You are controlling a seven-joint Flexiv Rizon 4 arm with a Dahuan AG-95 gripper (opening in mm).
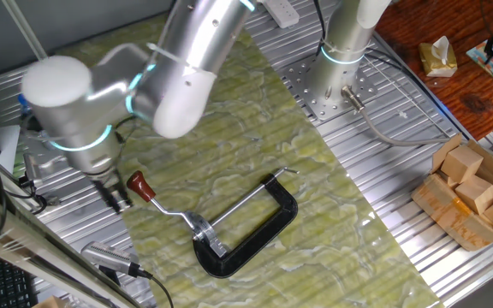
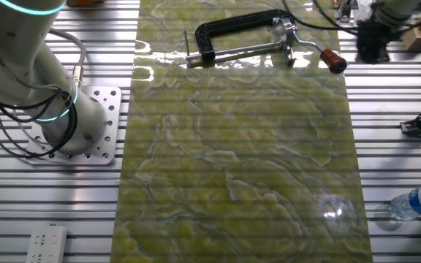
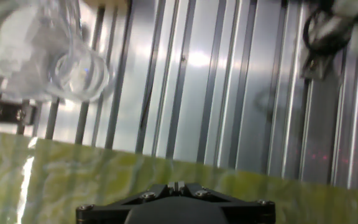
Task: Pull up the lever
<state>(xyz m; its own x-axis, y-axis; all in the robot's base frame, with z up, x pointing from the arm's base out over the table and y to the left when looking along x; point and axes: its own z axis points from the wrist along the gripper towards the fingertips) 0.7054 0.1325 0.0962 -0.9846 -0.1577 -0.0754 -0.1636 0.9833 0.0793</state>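
Ribbed metal counter (image 1: 375, 214) carrying a green marbled mat (image 1: 255, 162) laid diagonally across it. On the mat: black C-shaped clamp (image 1: 251, 231) lying flat, long screw rod (image 1: 242, 205) spanning its mouth. Lever (image 1: 165, 205): thin bent silver rod with red-brown knob (image 1: 140, 186), joined at the clamp's silver bracket (image 1: 208, 235); the knob reaches just past the mat's edge in one fixed view. Gripper (image 1: 118, 199): hanging just beside the knob, apart from it, over the bare ribs at the mat's edge; fingers appear close together, holding nothing, though whether fully closed cannot be told. One fixed view shows wooden blocks in a box (image 1: 473, 192) at the far side, well apart from the clamp. The other fixed view alone shows the arm's bolted base plate (image 2: 97, 124), a power strip (image 2: 46, 243) and a plastic bottle (image 2: 419, 201) beside the mat, with most of the mat bare below the clamp. Hand view: only ribs, the mat's edge (image 3: 166, 180), clear blurred plastic (image 3: 42, 56) at upper left; lever not seen there
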